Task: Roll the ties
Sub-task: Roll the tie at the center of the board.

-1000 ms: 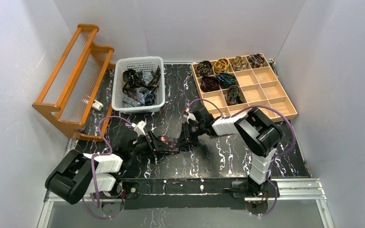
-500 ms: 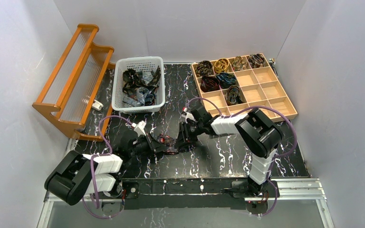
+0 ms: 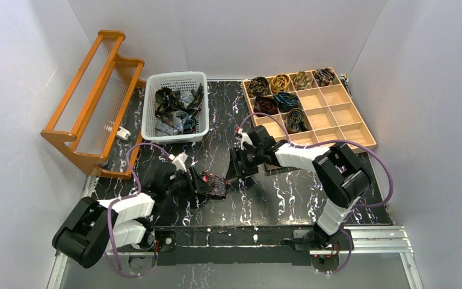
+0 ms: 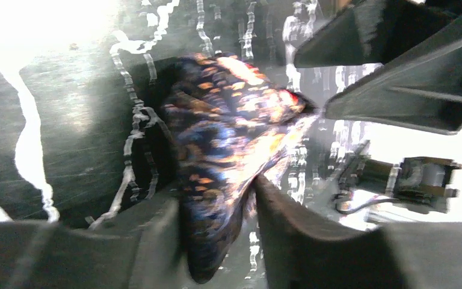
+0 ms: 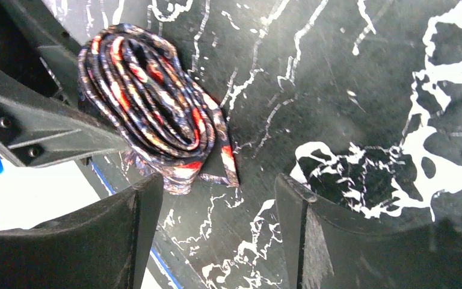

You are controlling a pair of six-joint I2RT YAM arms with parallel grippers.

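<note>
Marbled desk point(image 5: 349, 90): a coiled tie point(image 5: 156, 108) is gripped by the left claw point(image 4: 216, 201); the right claw point(image 5: 216, 183) is spread wide beside it.

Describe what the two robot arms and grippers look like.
The left arm and right arm have white link shells, bulky black joints and a looping purple cable each. The left gripper and right gripper have dark, wedge-shaped fingers.

Black marble surface point(image 3: 289, 198), white veins. Far left: orange wooden rack point(image 3: 90, 102) with ribbed clear panels, small white item point(image 3: 123, 133) at its foot. White slotted basket point(image 3: 156, 129) just beside it. Far right: gridded wooden tray point(image 3: 344, 113).
</note>
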